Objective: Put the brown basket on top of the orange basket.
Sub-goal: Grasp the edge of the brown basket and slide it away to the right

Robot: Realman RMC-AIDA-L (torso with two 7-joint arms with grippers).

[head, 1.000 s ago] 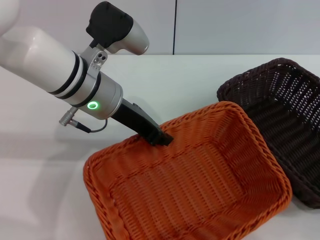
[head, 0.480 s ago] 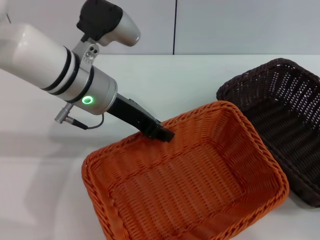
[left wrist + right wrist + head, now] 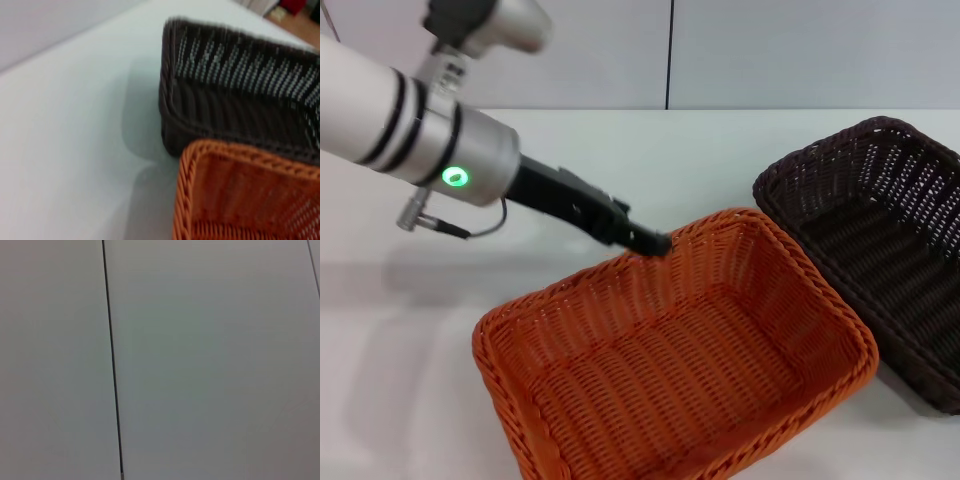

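The orange basket (image 3: 670, 370) sits on the white table at the front middle of the head view. The brown basket (image 3: 880, 230) stands right behind it at the right, its near corner touching or almost touching the orange one. My left gripper (image 3: 655, 243) reaches down from the upper left and is opening at the orange basket's far rim. The left wrist view shows the brown basket's corner (image 3: 235, 100) next to the orange basket's corner (image 3: 240, 195). My right gripper does not show in any view.
The white table (image 3: 700, 160) stretches behind and to the left of the baskets, up to a grey panelled wall (image 3: 770, 50). The right wrist view shows only wall panels (image 3: 210, 360) with a dark seam.
My left arm has swung left and upward, and the orange basket has slid left with it and turned a little, away from the brown basket. The brown basket has not moved.
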